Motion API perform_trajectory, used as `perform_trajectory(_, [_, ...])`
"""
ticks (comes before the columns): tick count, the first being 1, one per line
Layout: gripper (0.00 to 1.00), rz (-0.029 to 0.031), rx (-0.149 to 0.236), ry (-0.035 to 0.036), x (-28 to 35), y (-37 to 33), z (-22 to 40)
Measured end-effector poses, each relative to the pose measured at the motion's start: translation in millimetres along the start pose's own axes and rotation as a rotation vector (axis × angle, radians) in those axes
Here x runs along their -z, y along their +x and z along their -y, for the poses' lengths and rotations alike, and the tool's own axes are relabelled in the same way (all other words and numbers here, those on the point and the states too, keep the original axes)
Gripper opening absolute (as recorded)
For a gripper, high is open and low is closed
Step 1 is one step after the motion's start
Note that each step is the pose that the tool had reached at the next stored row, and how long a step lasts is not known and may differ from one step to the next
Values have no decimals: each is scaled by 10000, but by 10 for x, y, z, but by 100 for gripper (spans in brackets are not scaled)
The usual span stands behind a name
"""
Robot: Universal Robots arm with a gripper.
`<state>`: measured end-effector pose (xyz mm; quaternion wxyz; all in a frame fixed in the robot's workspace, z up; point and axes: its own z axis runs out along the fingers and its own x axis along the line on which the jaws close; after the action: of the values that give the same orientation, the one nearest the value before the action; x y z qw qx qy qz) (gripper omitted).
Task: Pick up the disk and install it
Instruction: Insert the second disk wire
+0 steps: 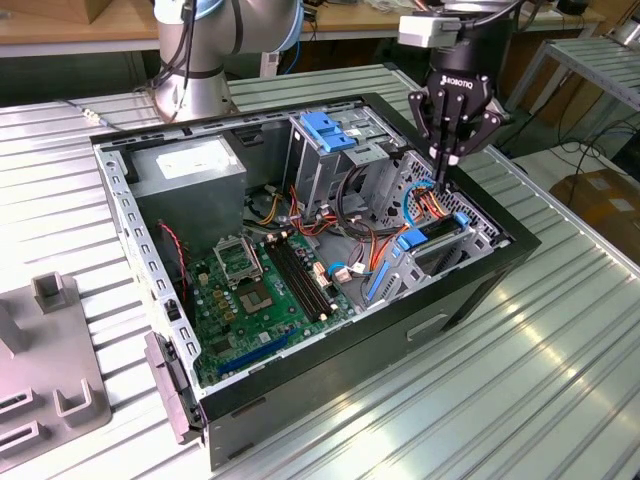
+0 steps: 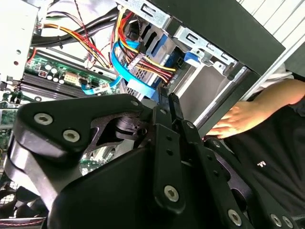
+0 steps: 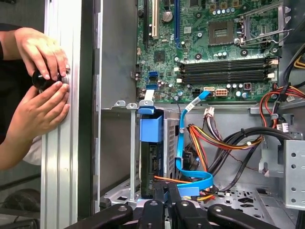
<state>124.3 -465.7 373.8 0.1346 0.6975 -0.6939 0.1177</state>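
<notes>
The disk lies in the drive bay at the open computer case's front corner, on the exterior view's right, blue rails along both sides. In the first wrist view the disk sits edge-on in the bay under its blue carrier tab. My gripper hangs just above the bay's inner end, among the orange and blue cables. Its fingers are shut together with nothing between them, as both wrist views show. Whether the tips touch the disk is hidden.
The case lies open on a slatted metal table. Inside are the motherboard, a grey power supply and a blue bracket on the silver cage. A person's hands rest on the table rail beside the case.
</notes>
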Motion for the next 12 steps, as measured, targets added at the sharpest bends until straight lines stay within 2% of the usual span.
perform_trajectory(4, [19, -172, -4, -2, -42, -65, 2])
perform_trajectory(5, [25, -197, -5, -2, -48, -74, 2])
perform_trajectory(6, [25, -217, -5, -2, -54, -80, 2])
perform_trajectory(7, [25, -266, -6, -3, -63, -90, 2])
perform_trajectory(12, [25, -328, -7, -3, -73, -96, 3])
